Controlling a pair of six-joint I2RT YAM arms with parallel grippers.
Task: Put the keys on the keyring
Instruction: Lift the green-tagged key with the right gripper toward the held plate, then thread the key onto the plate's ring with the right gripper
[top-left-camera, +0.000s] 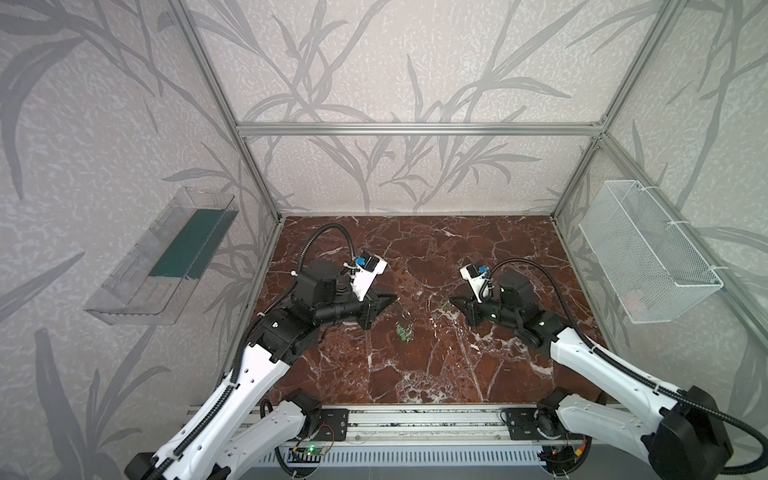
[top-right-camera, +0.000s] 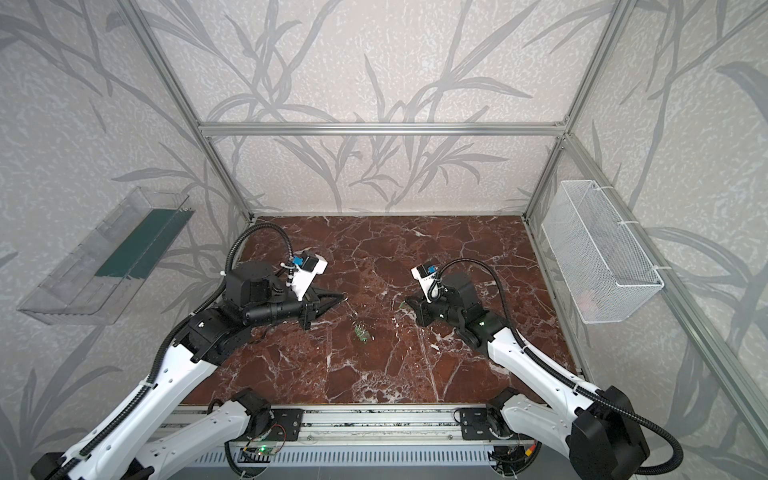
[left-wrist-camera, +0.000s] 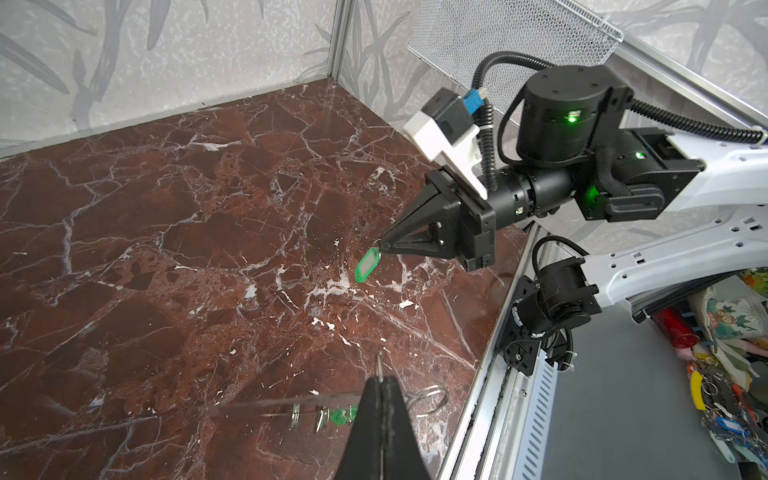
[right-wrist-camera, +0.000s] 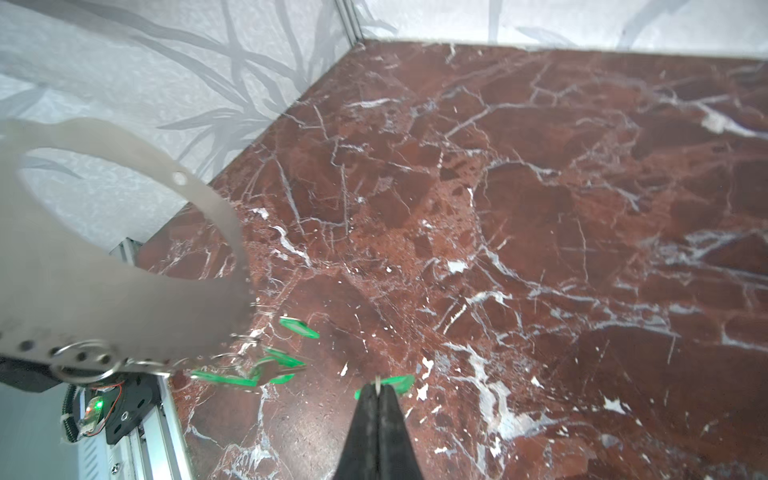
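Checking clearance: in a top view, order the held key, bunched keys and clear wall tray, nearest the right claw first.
1. Held key, in the right claw.
2. Bunched keys, centre, on the keyring.
3. Clear wall tray, far left.

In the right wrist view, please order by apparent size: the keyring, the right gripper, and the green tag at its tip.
1. keyring, largest.
2. right gripper.
3. green tag, smallest.
Keyring and gripper are seen from very near, which inflates both.
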